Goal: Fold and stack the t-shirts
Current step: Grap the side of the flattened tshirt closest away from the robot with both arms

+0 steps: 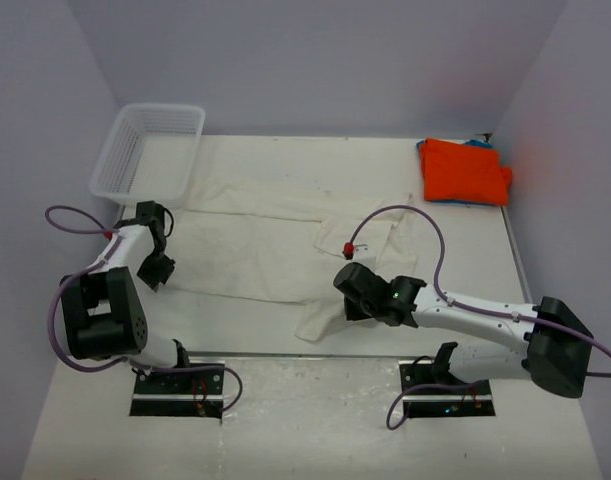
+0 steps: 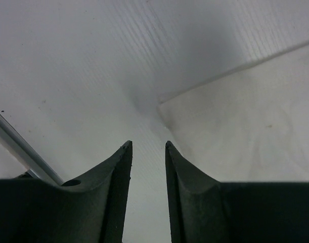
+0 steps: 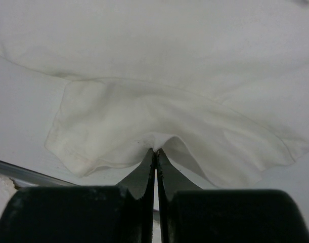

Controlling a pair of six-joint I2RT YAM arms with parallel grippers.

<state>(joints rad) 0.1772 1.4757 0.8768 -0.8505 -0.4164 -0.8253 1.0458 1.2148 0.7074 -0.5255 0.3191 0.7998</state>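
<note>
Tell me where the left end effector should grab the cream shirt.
Pinch the cream shirt at its corner, sliding in low from the bare table side. It lies flat there, just ahead of the left end effector, so only the edge offers a hold.

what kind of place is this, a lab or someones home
Most likely a robot lab test cell, not a home: bare walls box in a white table, two robot arms are bolted to its edge, and a cream t-shirt and basket lie staged.

You're in a robotics lab. Bare lilac walls (image 1: 315, 60) box in your white bench (image 1: 485, 250), left arm (image 1: 110, 300) and right arm (image 1: 475, 312) bolted on.
</note>
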